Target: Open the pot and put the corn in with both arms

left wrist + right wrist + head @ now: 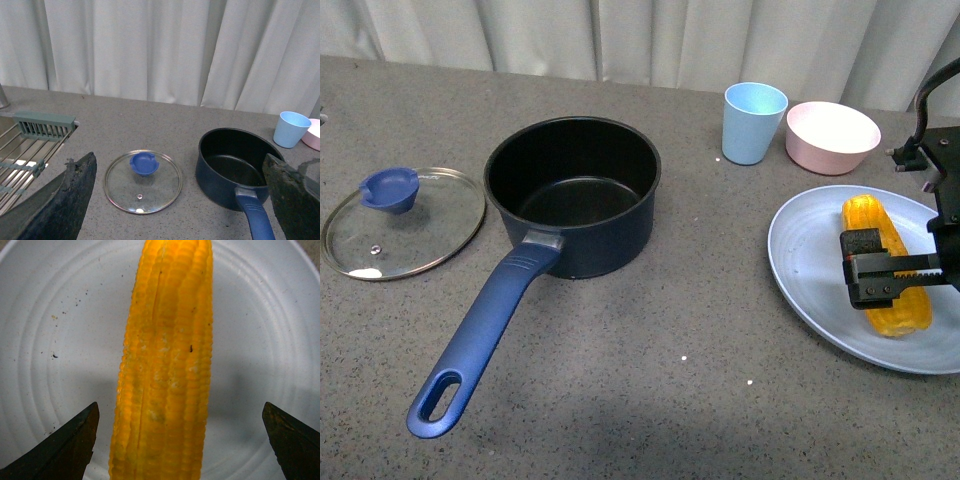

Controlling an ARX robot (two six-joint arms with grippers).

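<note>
Grey counter (pixel 650 400) under pale curtains (pixel 620 40): the pot (pixel 620 250) stands open, lid (pixel 410 235) beside it. My right tool (pixel 872 268) hangs spread wide astride the corn (pixel 880 222) on the plate (pixel 810 250), seemingly not touching; I'd lower squarely, pinching mid-cob; my left tool (pixel 179 190) is spread, empty

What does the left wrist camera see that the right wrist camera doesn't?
Only the left wrist view: the open pot, its glass lid lying beside it, a blue cup and a rack. Only the right wrist view: the corn lying on a pale plate. Both: no shared objects, just each camera's own gripper, left gripper and right gripper, open wide.
</note>
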